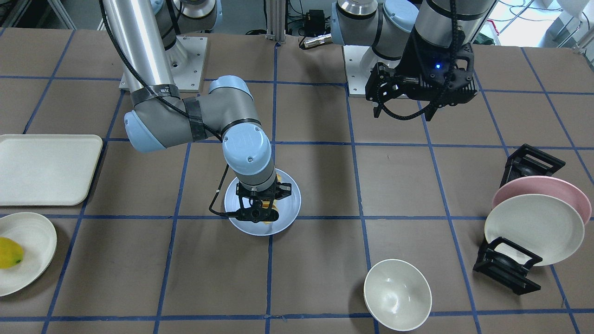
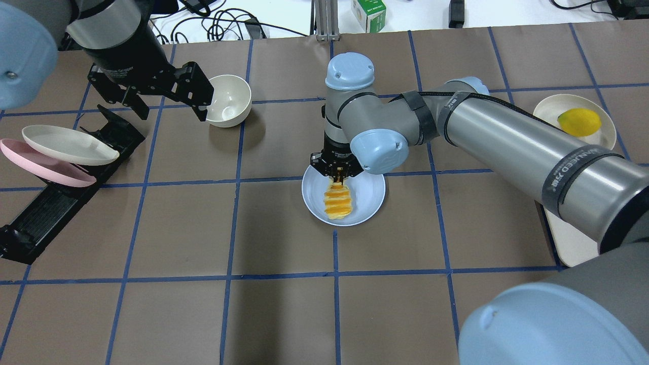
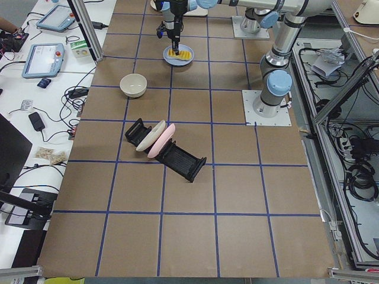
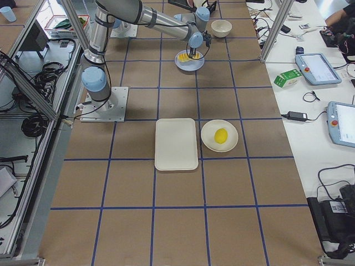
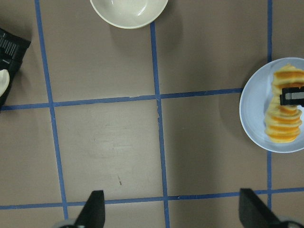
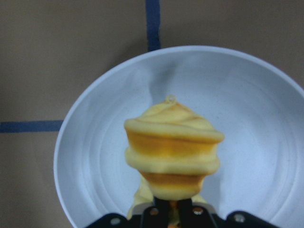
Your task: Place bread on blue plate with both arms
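The blue plate (image 2: 370, 195) lies at the table's middle. The bread (image 2: 338, 198), a ridged yellow-orange loaf, stretches across it. My right gripper (image 2: 338, 175) stands upright over the plate's far side, shut on the loaf near its middle. In the right wrist view the bread (image 6: 171, 152) sticks out from the gripper (image 6: 173, 209) over the plate (image 6: 256, 123). I cannot tell whether its near end touches. My left gripper (image 2: 167, 109) hangs open and empty, high over the table beside the white bowl. Its wrist view shows bread (image 5: 285, 118) and plate (image 5: 256, 123) at the right edge.
A white bowl (image 2: 229, 100) stands at the far left. A black rack (image 1: 506, 266) holds a pink plate (image 1: 540, 188) and a cream plate (image 1: 533, 229). A cream tray (image 1: 46, 169) and a cream plate with a yellow fruit (image 1: 9, 253) lie on my right side.
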Robot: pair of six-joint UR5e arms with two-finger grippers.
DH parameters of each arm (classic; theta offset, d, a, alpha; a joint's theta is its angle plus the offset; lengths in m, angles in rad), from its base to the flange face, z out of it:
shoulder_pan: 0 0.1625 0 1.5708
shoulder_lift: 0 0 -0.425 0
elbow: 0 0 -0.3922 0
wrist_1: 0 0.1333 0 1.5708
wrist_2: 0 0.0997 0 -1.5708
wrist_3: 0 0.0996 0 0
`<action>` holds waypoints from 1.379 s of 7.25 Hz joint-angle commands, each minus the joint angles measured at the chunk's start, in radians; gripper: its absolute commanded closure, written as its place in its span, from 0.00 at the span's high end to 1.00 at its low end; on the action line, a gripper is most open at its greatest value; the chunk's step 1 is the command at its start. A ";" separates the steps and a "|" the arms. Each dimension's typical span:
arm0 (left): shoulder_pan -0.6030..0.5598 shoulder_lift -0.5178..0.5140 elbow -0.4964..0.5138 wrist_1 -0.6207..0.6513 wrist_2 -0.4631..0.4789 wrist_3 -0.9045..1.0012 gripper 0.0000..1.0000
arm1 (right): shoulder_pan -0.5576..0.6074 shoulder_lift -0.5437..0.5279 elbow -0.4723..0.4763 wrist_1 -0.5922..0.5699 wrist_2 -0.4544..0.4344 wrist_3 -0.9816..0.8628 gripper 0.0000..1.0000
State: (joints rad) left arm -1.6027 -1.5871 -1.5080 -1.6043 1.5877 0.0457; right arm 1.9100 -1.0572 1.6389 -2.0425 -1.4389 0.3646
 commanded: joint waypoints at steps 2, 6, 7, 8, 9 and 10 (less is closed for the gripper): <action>-0.005 -0.020 -0.001 0.030 -0.003 -0.004 1.00 | 0.012 -0.001 0.019 -0.008 -0.002 0.008 0.65; -0.008 0.007 -0.034 0.032 -0.003 0.000 1.00 | 0.024 -0.027 0.026 -0.027 -0.064 0.007 1.00; -0.008 0.007 -0.035 0.032 -0.003 -0.001 1.00 | 0.011 -0.061 0.022 -0.012 -0.095 -0.009 1.00; -0.008 0.007 -0.037 0.032 -0.002 -0.003 1.00 | -0.003 -0.101 0.024 0.033 -0.100 -0.009 1.00; -0.008 0.006 -0.037 0.032 -0.003 -0.003 1.00 | -0.040 -0.150 0.024 0.079 -0.113 -0.010 1.00; -0.008 0.004 -0.038 0.032 -0.002 -0.004 1.00 | -0.090 -0.220 0.027 0.120 -0.117 -0.018 1.00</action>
State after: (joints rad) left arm -1.6107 -1.5815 -1.5447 -1.5723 1.5852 0.0428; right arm 1.8714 -1.2022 1.6635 -1.9736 -1.5470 0.3537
